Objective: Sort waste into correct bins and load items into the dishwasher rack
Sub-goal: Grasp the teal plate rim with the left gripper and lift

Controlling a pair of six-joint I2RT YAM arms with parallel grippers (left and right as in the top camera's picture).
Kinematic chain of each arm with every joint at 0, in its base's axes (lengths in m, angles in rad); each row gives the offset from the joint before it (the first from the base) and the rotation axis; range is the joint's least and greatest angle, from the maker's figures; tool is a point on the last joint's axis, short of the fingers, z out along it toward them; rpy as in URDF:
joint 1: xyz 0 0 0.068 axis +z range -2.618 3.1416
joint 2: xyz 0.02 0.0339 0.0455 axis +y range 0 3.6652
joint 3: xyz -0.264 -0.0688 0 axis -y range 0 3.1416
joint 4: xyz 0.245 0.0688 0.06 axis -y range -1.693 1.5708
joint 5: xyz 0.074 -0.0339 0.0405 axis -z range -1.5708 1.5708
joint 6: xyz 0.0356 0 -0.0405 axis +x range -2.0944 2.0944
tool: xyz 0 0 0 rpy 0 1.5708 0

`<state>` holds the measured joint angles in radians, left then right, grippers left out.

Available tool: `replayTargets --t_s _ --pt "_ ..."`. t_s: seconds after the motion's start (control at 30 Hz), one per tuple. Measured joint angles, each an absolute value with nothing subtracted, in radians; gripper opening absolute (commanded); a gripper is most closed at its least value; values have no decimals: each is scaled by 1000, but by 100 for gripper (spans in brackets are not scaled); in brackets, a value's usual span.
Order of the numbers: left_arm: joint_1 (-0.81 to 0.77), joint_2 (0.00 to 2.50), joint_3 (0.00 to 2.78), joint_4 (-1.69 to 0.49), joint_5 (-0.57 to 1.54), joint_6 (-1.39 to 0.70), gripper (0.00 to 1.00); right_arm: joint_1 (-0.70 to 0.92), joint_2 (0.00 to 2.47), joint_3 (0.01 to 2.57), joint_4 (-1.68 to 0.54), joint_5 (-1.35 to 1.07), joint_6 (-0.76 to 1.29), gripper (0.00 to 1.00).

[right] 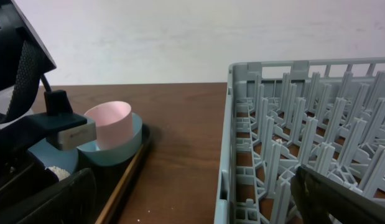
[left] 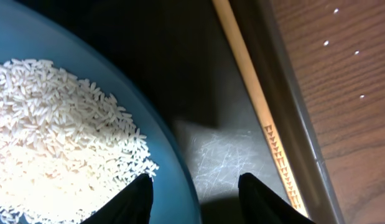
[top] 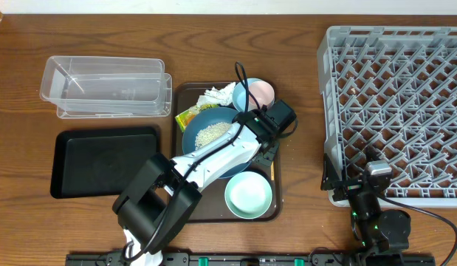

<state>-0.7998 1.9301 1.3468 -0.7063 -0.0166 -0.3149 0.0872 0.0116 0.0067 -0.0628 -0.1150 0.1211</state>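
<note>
The dark-blue dish (top: 202, 151) holds a heap of rice grains (top: 212, 134) on the brown tray (top: 277, 203). My left gripper (top: 259, 131) is low at the dish's right rim. Close up, the left gripper (left: 195, 186) stands open astride that rim (left: 180, 155), one finger over the rice (left: 55, 137), the other over the tray floor. The wooden stick (left: 254, 99) lies along the tray's edge. The tissue (top: 217, 96) and wrapper (top: 187, 117) lie behind the dish. The pink cup (top: 261, 91) sits in the light-blue bowl (top: 243, 96). My right gripper (top: 365, 177) is open at the rack's (top: 394, 111) front left corner.
The mint bowl (top: 248, 195) sits at the tray's front right. The clear tub (top: 106, 87) and the black tray (top: 102, 162) lie left of the brown tray. In the right wrist view the cup (right: 111, 124) and rack wall (right: 226, 155) flank bare table.
</note>
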Motion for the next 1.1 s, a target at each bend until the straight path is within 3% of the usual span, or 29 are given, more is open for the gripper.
replayTargets --t_s 0.5,0.8,0.87,1.1 --pt "-800 1930 1296 -676 -27 -317 41 87 12 7 -63 -115 121 99" --pt "-800 1930 1294 -669 -30 -320 19 87 12 7 -63 -115 121 99" --pt "-800 1930 1294 -669 -30 -318 10 87 12 7 -63 -115 121 99" --pt "-803 1929 1295 -677 -49 -318 6 87 12 7 -63 -115 121 99"
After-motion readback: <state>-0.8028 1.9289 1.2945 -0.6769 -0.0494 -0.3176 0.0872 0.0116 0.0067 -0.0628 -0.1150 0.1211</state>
